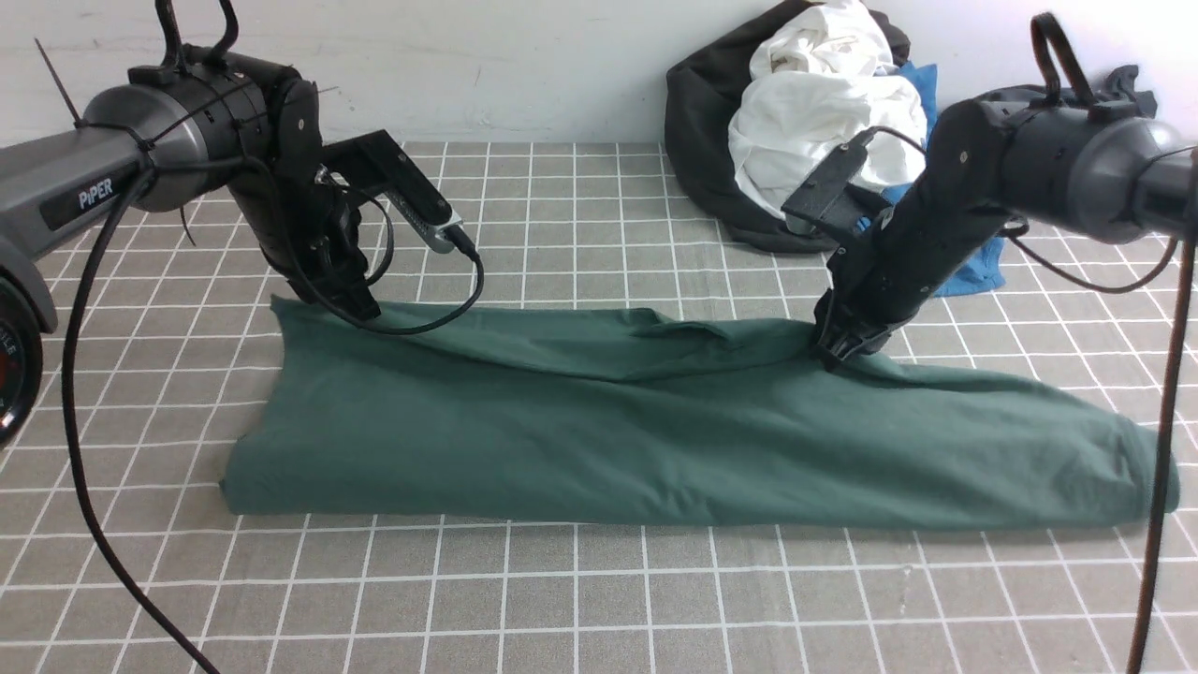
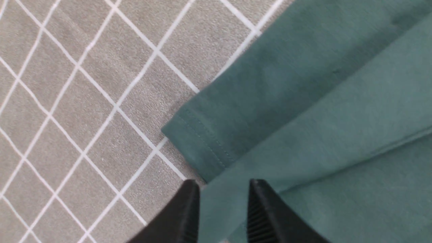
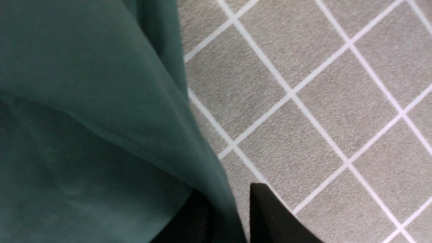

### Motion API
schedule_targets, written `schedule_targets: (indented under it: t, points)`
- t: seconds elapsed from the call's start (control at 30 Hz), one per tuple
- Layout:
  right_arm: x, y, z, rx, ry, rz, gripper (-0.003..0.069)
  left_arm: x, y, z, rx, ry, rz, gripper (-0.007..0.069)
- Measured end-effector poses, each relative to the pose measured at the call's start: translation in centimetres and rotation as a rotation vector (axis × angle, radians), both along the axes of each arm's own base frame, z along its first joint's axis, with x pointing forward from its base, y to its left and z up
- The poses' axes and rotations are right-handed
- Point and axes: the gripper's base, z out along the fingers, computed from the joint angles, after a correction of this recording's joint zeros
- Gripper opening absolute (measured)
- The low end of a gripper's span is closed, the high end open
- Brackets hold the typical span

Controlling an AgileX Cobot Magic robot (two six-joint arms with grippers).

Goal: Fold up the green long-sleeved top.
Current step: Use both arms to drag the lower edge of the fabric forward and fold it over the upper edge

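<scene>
Bright even light, faint soft shadows, wrist views slightly blurred

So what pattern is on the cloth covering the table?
The grey woven tablecloth carries a white square grid, clearest in the left wrist view.

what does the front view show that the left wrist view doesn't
Front view only: the whole green long-sleeved top folded into a long band, the right gripper at its far edge, and a clothes pile behind. Left wrist view only: a stitched hem close up, and how the left gripper stands, jaws apart with the fabric edge between them. Both: green fabric on the grid-patterned cloth.
</scene>
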Motion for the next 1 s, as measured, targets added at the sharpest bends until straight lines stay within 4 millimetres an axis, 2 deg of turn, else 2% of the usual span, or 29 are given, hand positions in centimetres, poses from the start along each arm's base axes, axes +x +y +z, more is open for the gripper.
schedule_targets:
  t: [0.07,0.13,0.23,0.37,0.43,0.47,0.5,0.53,0.57,0.6,0.63,0.7,0.73,0.77,0.83,1.0]
  points:
    - [0.2,-0.1,0.1,0.001,-0.015,-0.019,0.0209,0.0,0.0,0.0,-0.004,-0.004,0.012,0.0252]
    - [0.7,-0.3,0.5,0.012,-0.069,-0.105,0.0286,0.2,0.1,0.1,-0.031,-0.017,0.069,0.0349]
    - [0.8,-0.6,1.5,0.035,-0.101,-0.208,0.0349,0.0,0.1,0.5,-0.065,-0.003,0.156,0.0422]
    - [-0.1,-0.5,3.4,0.095,-0.065,-0.307,0.0371,-0.7,0.3,1.8,-0.101,0.058,0.278,0.0432]
    - [-0.6,0.1,3.7,0.118,-0.023,-0.312,0.0372,-1.2,0.3,2.4,-0.116,0.099,0.326,0.0412]
    - [-1.3,1.3,3.6,0.136,0.032,-0.286,0.0371,-1.9,0.2,2.8,-0.127,0.149,0.351,0.037]
    - [-1.4,1.6,3.5,0.143,0.041,-0.282,0.0371,-1.9,0.2,2.9,-0.128,0.155,0.353,0.0365]
    - [-2.1,3.1,3.0,0.153,0.084,-0.231,0.0371,-2.3,0.1,2.9,-0.134,0.193,0.355,0.032]
    - [-2.1,3.3,2.9,0.151,0.09,-0.218,0.0371,-2.3,0.1,2.9,-0.135,0.199,0.355,0.0313]
    - [-2.7,5.2,2.0,0.165,0.12,-0.155,0.0371,-2.6,-0.1,2.8,-0.138,0.236,0.337,0.0242]
    - [-2.7,5.4,1.8,0.164,0.121,-0.144,0.0371,-2.6,-0.1,2.8,-0.139,0.24,0.335,0.0233]
    - [-2.9,7.8,0.3,0.183,0.108,-0.086,0.0371,-2.7,-0.3,2.5,-0.151,0.264,0.297,0.011]
    - [-2.9,7.8,0.2,0.184,0.103,-0.087,0.0371,-2.7,-0.4,2.5,-0.156,0.266,0.292,0.0101]
    - [-2.5,8.7,-0.7,0.202,0.059,-0.087,0.0371,-2.8,-0.5,2.3,-0.154,0.281,0.273,0.0041]
    - [-1.7,9.0,-1.4,0.235,-0.006,-0.121,0.0371,-2.8,-0.7,1.8,-0.161,0.306,0.253,0.0008]
    - [0.3,8.8,-1.6,0.339,-0.151,-0.255,0.0371,-2.5,-0.8,0.5,-0.157,0.336,0.228,-0.0008]
